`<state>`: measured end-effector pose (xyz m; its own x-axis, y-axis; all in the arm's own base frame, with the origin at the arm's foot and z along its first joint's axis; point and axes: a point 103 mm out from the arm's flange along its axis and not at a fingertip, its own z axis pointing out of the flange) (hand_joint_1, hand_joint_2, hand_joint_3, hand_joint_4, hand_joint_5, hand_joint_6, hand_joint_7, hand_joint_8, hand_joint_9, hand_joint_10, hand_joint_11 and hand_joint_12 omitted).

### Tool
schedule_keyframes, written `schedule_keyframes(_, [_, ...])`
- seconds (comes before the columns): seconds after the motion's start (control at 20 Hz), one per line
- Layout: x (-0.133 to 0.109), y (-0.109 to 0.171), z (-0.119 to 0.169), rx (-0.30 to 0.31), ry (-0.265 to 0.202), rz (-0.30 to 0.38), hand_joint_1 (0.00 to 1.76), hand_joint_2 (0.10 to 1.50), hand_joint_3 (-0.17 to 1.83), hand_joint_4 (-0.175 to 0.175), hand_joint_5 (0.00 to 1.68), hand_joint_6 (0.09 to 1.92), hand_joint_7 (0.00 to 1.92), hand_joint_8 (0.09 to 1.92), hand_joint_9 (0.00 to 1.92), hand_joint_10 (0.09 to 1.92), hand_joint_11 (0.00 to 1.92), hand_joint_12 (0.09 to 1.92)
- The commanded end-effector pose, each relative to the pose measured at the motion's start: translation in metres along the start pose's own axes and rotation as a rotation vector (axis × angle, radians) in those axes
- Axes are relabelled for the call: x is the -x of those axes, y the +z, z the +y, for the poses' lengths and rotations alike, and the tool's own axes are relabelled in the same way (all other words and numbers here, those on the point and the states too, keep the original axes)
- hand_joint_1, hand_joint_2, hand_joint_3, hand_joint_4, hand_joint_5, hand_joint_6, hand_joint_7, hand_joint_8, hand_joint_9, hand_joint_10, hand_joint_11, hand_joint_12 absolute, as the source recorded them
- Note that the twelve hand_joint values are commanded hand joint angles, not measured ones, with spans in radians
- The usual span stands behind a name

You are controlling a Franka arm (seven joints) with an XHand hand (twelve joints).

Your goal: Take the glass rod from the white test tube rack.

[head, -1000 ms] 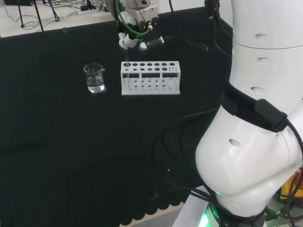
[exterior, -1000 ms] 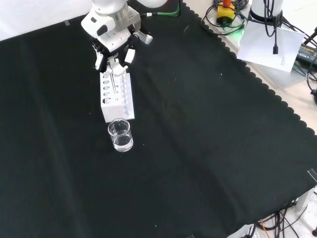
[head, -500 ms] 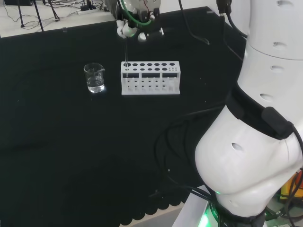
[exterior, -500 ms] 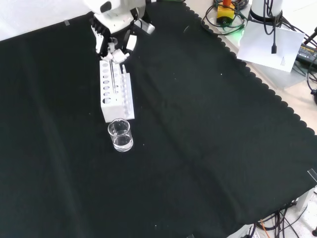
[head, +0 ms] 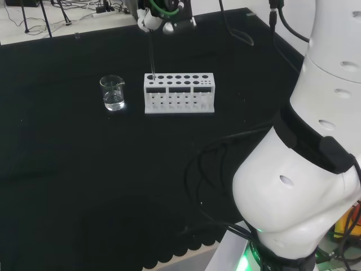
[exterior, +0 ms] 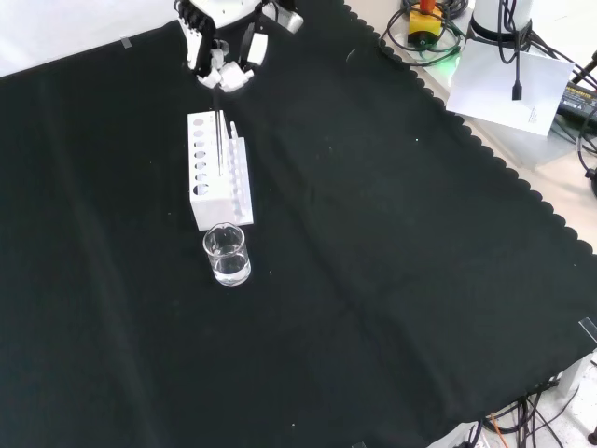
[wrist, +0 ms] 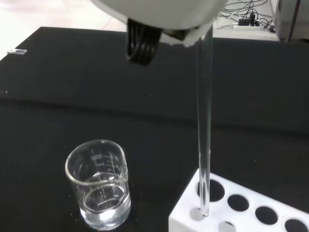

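The white test tube rack [head: 179, 93] [exterior: 218, 182] [wrist: 241, 208] lies on the black cloth. A thin clear glass rod [head: 151, 56] [exterior: 217, 140] [wrist: 203, 125] stands upright, its lower end just above the rack's end hole nearest the beaker. The hand [head: 153, 17] [exterior: 224, 56] is above the rack, shut on the rod's top end. In the wrist view the rod runs from the blurred white hand [wrist: 159, 14] down towards the corner hole.
A small glass beaker [head: 113, 93] [exterior: 227, 254] [wrist: 99, 183] with a little clear liquid stands beside the rack's end. The arm's white links [head: 304, 141] fill the head view's right. Cables and boxes [exterior: 504, 56] lie beyond the cloth's scalloped edge.
The hand has risen, drawing the glass rod upward out of the rack; all of the rod is now above the rack's top. Rack and beaker have not moved.
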<state>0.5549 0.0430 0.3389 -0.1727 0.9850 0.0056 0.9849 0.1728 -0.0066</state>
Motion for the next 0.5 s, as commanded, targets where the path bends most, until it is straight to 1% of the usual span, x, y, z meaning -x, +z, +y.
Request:
schedule_keyframes(0.05, [-0.004,-0.056,-0.017,0.036,0.018,-0.031,1.2,0.63,0.83,-0.175,1.14,0.97,1.43,1.31,1.69,1.04,1.72,0.96])
schedule_keyframes(0.25, [-0.003,-0.069,-0.022,0.059,0.018,-0.041,1.21,0.63,0.84,-0.175,1.15,0.97,1.43,1.31,1.7,1.04,1.72,0.96])
schedule_keyframes(0.35, [-0.005,-0.08,-0.026,0.078,0.01,-0.042,1.21,0.63,0.84,-0.175,1.15,0.97,1.43,1.31,1.7,1.04,1.72,0.97])
schedule_keyframes(0.5, [-0.008,-0.087,-0.029,0.087,0.002,-0.044,1.21,0.62,0.84,-0.175,1.15,0.97,1.43,1.3,1.7,1.04,1.72,0.97])
